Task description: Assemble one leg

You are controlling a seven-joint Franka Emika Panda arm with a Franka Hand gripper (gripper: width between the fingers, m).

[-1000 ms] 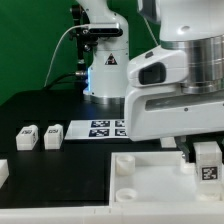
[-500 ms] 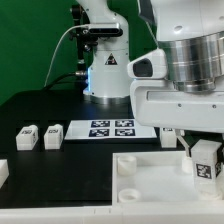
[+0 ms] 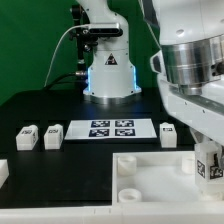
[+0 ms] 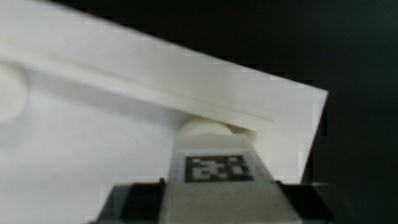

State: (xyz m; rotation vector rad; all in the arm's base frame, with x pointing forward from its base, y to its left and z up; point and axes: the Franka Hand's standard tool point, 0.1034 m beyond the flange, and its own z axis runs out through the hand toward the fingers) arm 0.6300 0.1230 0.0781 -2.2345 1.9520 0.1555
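At panel's (image 3: pixel 150 186) 3 o'clock end, gripper (image 3: pixel 210 165) held one leg (image 4: pixel 217 168) clamped above a socket (image 4: pixel 210 127), presumably for seating.

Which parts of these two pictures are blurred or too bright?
Exterior view: the arm, close to the lens, is soft; the marker board is sharper. Wrist view: the white panel is glaring, almost without detail; the leg in the gripper is slightly blurred.
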